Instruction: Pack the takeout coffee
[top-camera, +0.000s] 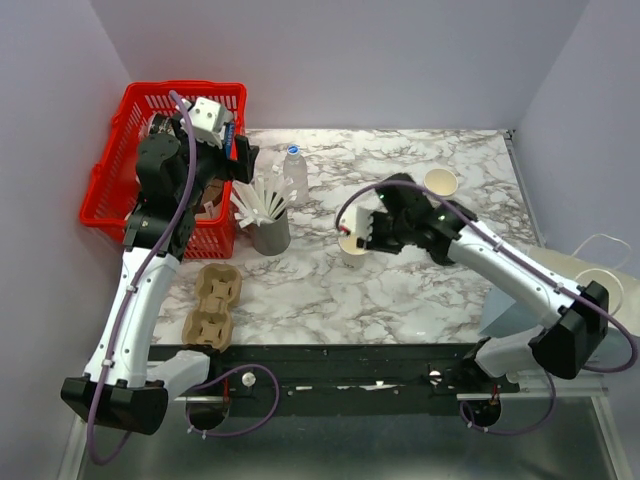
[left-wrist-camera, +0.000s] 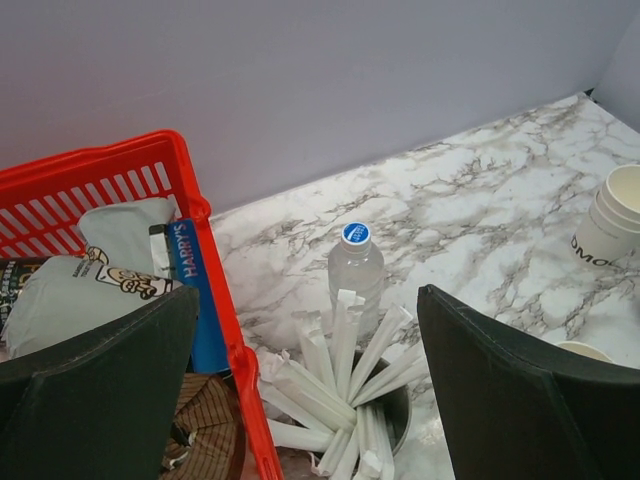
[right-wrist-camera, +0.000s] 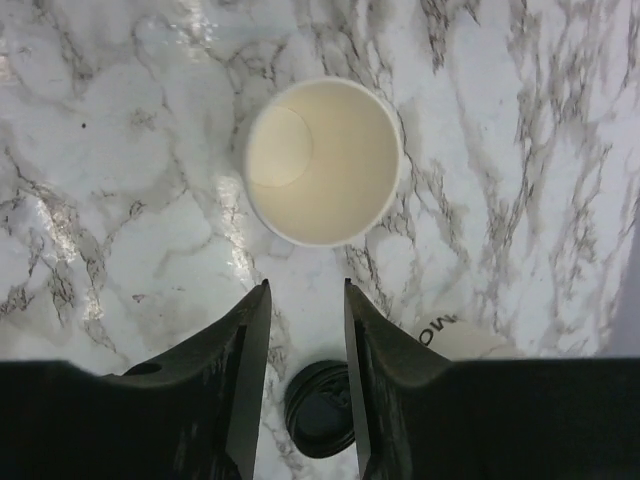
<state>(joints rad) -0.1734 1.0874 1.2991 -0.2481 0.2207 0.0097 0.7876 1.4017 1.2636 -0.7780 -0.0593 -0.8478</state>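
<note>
One takeout coffee cup (right-wrist-camera: 322, 160), cream-white and lidless, stands open on the marble top; the top view shows the same cup (top-camera: 352, 252). My right gripper (right-wrist-camera: 305, 285) hovers just short of it, open, with nothing between its fingers (right-wrist-camera: 250, 340). A round black lid (right-wrist-camera: 322, 408) lies flat on the table under those fingers. A stack of like cups (top-camera: 441, 182) stands behind at the right, and its printed side (right-wrist-camera: 460, 340) shows in the right wrist view. My left gripper (top-camera: 243, 158) is wide open and empty above the basket's right rim.
A red basket (top-camera: 110, 165) at the back left holds snack bags and a blue box (left-wrist-camera: 195, 290). A grey cup of white straws (top-camera: 268, 225) and a clear water bottle (top-camera: 294, 170) stand beside it. Brown cardboard cup carriers (top-camera: 215, 305) lie near the front edge.
</note>
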